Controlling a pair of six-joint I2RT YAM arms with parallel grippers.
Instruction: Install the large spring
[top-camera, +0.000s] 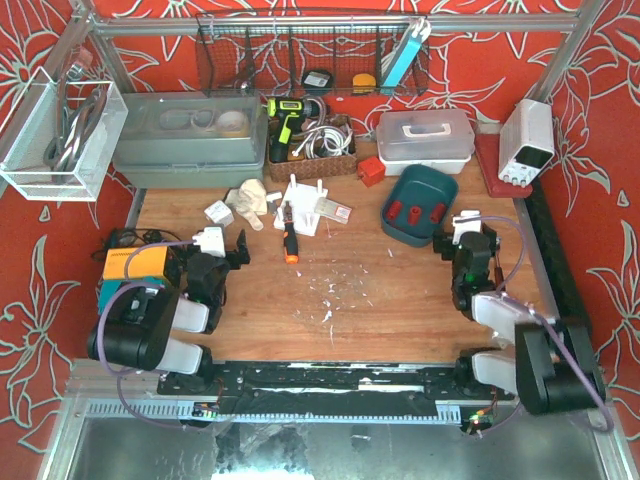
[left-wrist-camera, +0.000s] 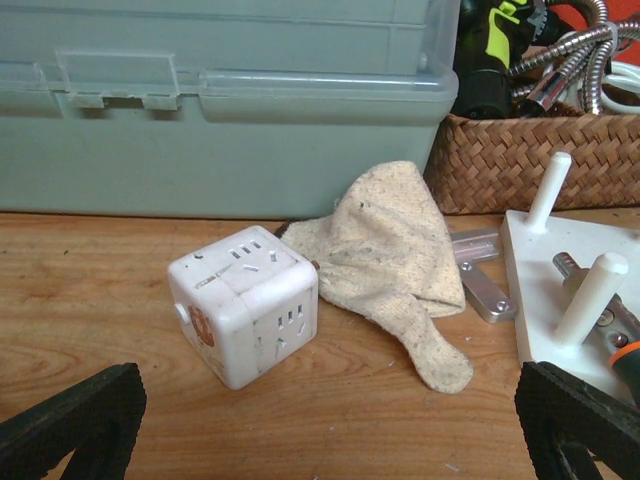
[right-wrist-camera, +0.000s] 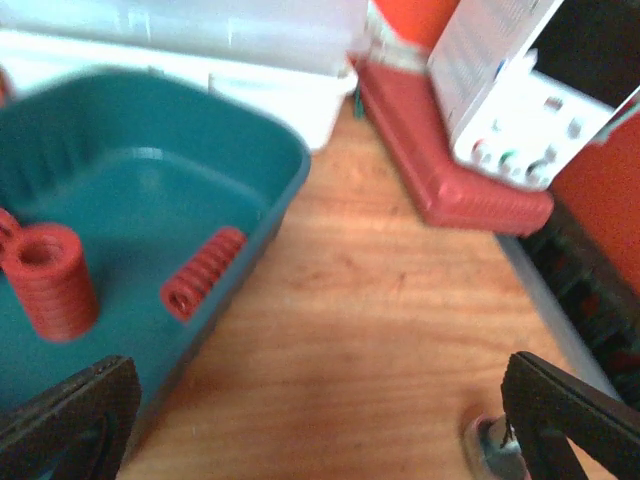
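Observation:
A teal tray (top-camera: 400, 232) at the right of the table holds red springs (top-camera: 412, 214). In the right wrist view a thick large spring (right-wrist-camera: 48, 280) stands upright in the tray (right-wrist-camera: 150, 190) and a thinner one (right-wrist-camera: 203, 272) lies beside it. A white fixture with upright pegs (top-camera: 318, 207) sits mid-table; it shows at the right of the left wrist view (left-wrist-camera: 540, 265). My right gripper (top-camera: 465, 240) (right-wrist-camera: 320, 420) is open and empty, over bare wood right of the tray. My left gripper (top-camera: 225, 250) (left-wrist-camera: 330, 420) is open and empty, short of a white power cube (left-wrist-camera: 243, 305).
A beige cloth (left-wrist-camera: 390, 245) and a metal plate (left-wrist-camera: 482, 288) lie between the cube and the fixture. An orange-handled tool (top-camera: 290, 243) lies by the fixture. A grey bin (top-camera: 185, 140), a wicker basket (top-camera: 310, 150), a clear box (top-camera: 425, 138) and a white power supply (top-camera: 525, 140) line the back.

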